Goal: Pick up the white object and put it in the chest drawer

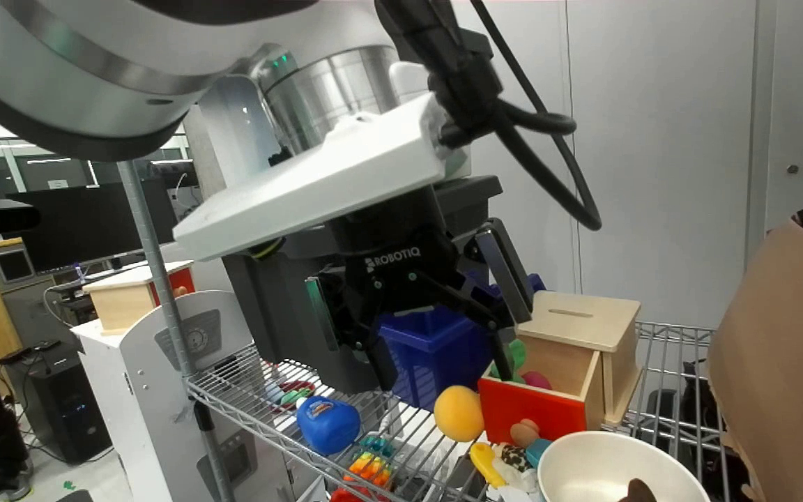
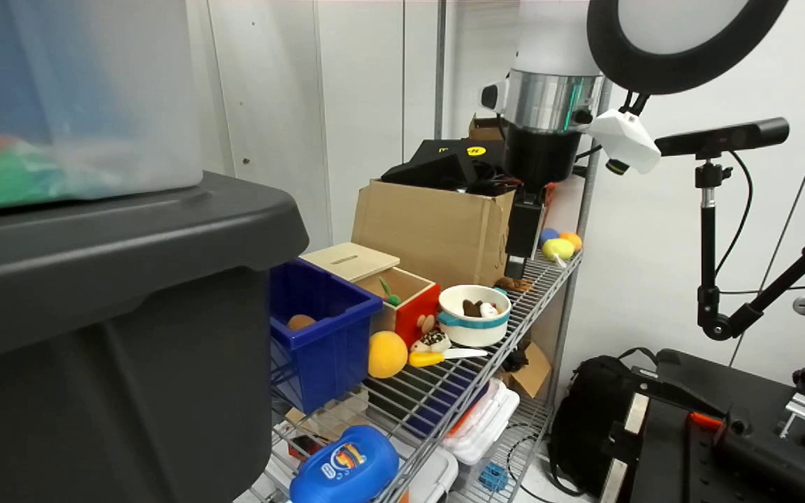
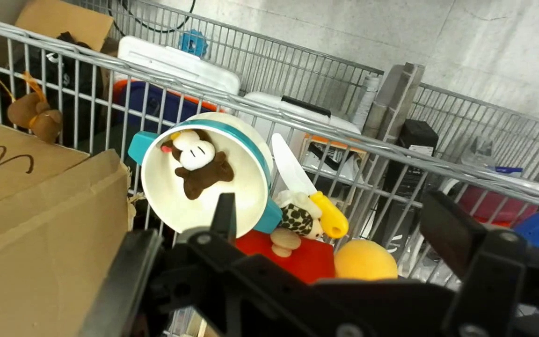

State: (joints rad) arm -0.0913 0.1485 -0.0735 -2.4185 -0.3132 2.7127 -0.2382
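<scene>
The hand is spread wide: in an exterior view its two fingertips are held well apart, and nothing is gripped between them. One fingertip is seen across the drawer there, though whether it is touched cannot be told from that angle. In an exterior view the hand is seen edge-on, hung above the wire surface, with a cardboard box behind it and its lower end near the rim of a white pot. In the wrist view the rim of the pot is partly covered by a black part of the hand.

A brown plush toy with a white face is laid inside the pot. A spotted toy with white parts is placed just beside the pot's teal handle, next to a white-bladed knife with a yellow grip. Which of these is meant as the white object cannot be told.

The wooden chest is stood on the surface, its red-fronted drawer pulled partly out; a green thing and a pink thing are contained in it. A yellow-orange ball is placed between the drawer and a blue bin.
</scene>
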